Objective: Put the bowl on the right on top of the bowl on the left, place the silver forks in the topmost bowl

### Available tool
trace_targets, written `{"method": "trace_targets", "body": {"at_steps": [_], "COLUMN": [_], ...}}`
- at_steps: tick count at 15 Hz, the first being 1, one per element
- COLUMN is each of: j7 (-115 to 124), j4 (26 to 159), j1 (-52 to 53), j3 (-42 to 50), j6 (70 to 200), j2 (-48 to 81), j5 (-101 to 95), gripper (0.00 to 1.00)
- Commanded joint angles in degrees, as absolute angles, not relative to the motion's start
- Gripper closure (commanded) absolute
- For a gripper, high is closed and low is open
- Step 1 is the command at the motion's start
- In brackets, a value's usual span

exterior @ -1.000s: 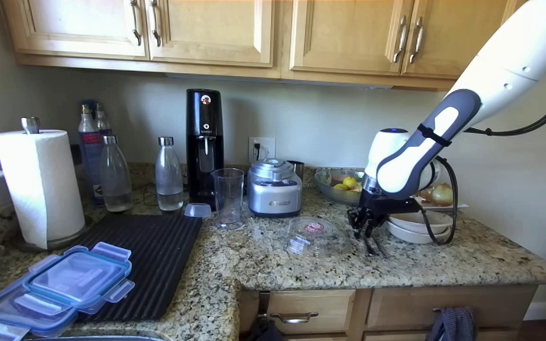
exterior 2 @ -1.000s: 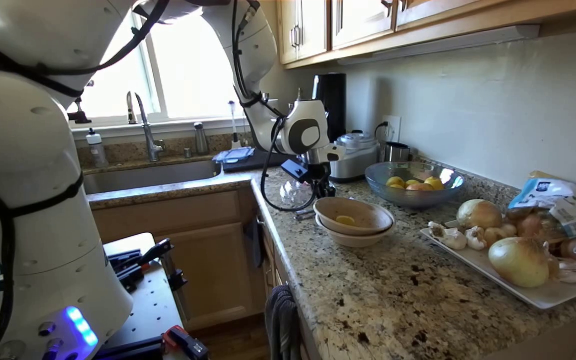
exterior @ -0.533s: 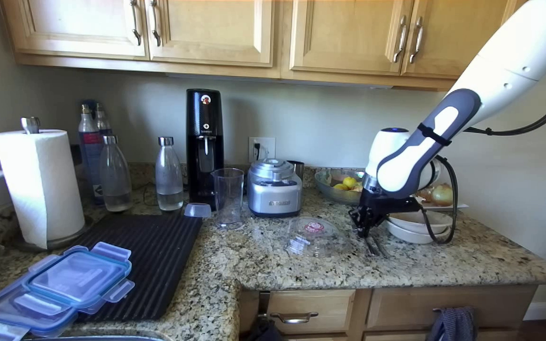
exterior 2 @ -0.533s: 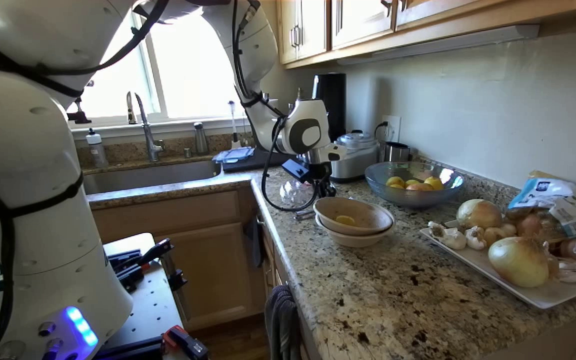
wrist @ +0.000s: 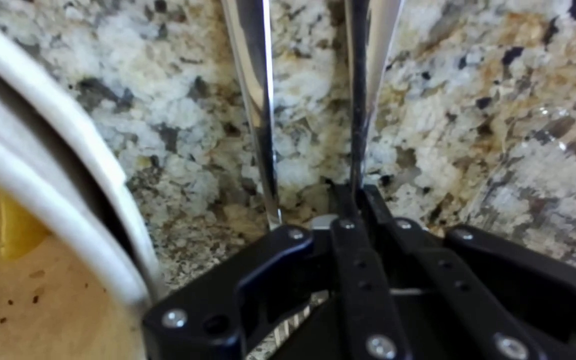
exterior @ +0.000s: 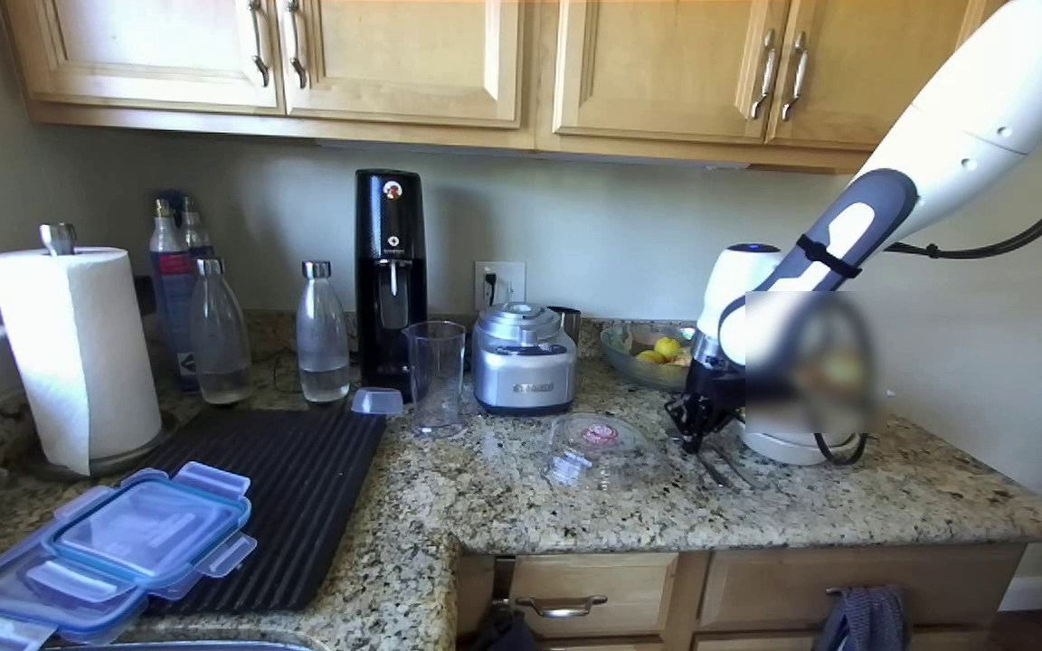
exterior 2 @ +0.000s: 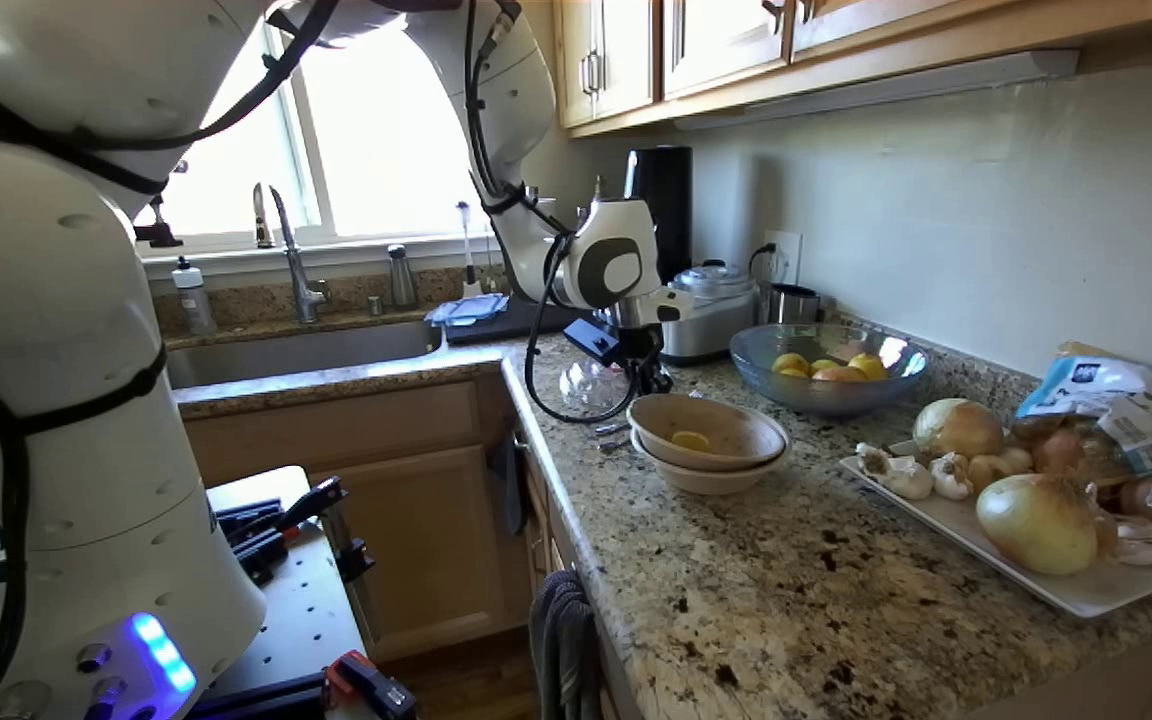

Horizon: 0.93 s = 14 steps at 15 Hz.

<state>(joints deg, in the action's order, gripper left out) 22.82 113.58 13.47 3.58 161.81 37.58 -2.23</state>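
Upper bowl (exterior 2: pixel 736 424), nested in lower bowl (exterior 2: pixel 711 483), wrist-view nine o'clock: done. My gripper (wrist: pixel 357 196): closed on one fork (wrist: pixel 361 95). Second fork (wrist: pixel 259 92): ungripped, ten o'clock. Outstanding, I judge: loading both forks.

A kitchen: sink (exterior 2: pixel 306 358), faucet (exterior 2: pixel 304 290), cupboards (exterior: pixel 403 63).

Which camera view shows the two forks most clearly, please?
The wrist view: both forks appear large there, one pinched by the gripper, though gripper and picture edge hide parts. Both exterior views show the forks only small and thin, near the bowls.
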Motion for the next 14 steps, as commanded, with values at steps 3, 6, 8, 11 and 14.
{"method": "trace_targets", "body": {"at_steps": [3, 6, 8, 11, 14], "j7": [21.50, 22.15, 22.46, 23.26, 23.71], "j4": [121.46, 125.07, 126.92, 128.60, 129.06], "j1": [15.78, 18.32, 19.42, 20.75, 19.96], "j3": [3.45, 4.58, 4.85, 5.69, 5.16], "j6": [168.62, 169.84, 168.51, 165.57, 160.16], "j2": [30.77, 26.14, 22.69, 18.22, 14.07], "j5": [-1.37, -1.94, -2.32, -3.76, -5.18], "gripper": [0.93, 0.93, 0.93, 0.93, 0.93]}}
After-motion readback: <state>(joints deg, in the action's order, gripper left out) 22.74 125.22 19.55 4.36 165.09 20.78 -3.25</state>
